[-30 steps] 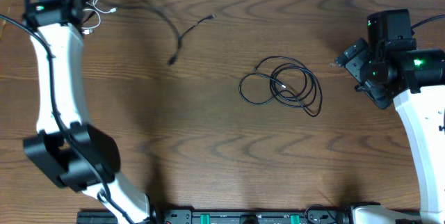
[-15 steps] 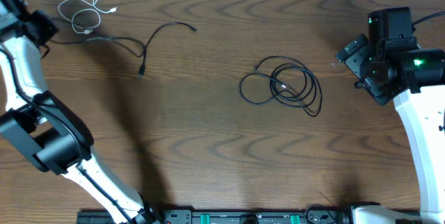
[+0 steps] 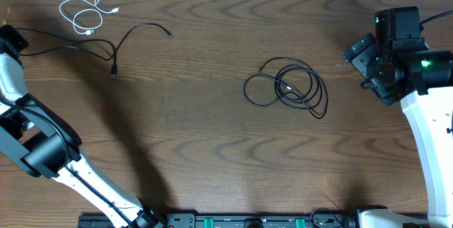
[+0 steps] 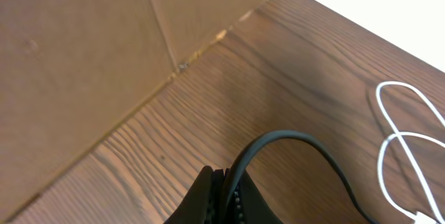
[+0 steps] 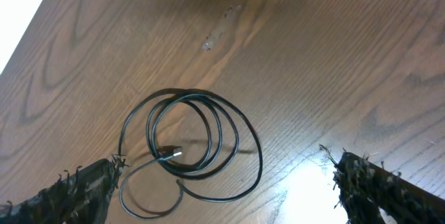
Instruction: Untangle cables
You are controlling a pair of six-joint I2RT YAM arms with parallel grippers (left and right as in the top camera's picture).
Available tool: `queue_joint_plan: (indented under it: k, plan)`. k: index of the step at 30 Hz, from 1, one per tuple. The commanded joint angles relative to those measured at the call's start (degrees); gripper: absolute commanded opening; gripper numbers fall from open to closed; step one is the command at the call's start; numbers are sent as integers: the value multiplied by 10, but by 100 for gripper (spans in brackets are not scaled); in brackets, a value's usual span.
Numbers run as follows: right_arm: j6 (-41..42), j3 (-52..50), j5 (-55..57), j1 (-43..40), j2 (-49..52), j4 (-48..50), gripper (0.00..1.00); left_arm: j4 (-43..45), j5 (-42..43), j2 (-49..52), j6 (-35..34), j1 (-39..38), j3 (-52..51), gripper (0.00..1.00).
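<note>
White cable point(image 3: 85, 17): 11 o'clock, loose. Black cable point(image 3: 138, 27): alongside, middle pinched tight in left gripper point(image 4: 221, 182) at 9 o'clock, likely to part them. Coiled black cable point(image 3: 287, 88): centre. Right gripper point(image 5: 224, 172): 3 o'clock, spread, empty.

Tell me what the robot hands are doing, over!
Left hand shut on one black cable, far left. Right hand open, empty. Coiled black cable lies free, white cable apart. Nothing in the way.
</note>
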Motion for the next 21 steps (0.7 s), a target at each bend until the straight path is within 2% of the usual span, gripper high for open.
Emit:
queue_joint_plan:
  k: [1,2,3,5,6,7,8,13,21]
  plan:
    - [-7,-4,12,0,4,1,97,16,-35,4,30,7,7,13]
    - [-7,-4,12,0,4,1,97,16,-35,5,30,10,7,25]
    - [-7,-4,12,0,4,1,97,16,-35,7,30,13,7,33]
    - [-7,-4,11,0,4,1,97,14,-35,10,30,20,7,37]
    - [-7,-4,11,0,4,1,97,12,-35,10,30,22,7,49]
    - [-7,-4,11,0,4,1,97,8,-35,11,30,26,7,84]
    - [-7,-4,11,0,4,1,97,4,-35,11,30,29,7,97]
    - [-7,-4,12,0,4,1,98,-28,-24,6,18,33,7,97]
    - [-7,-4,11,0,5,1,98,-73,142,-3,-29,-14,7,98]
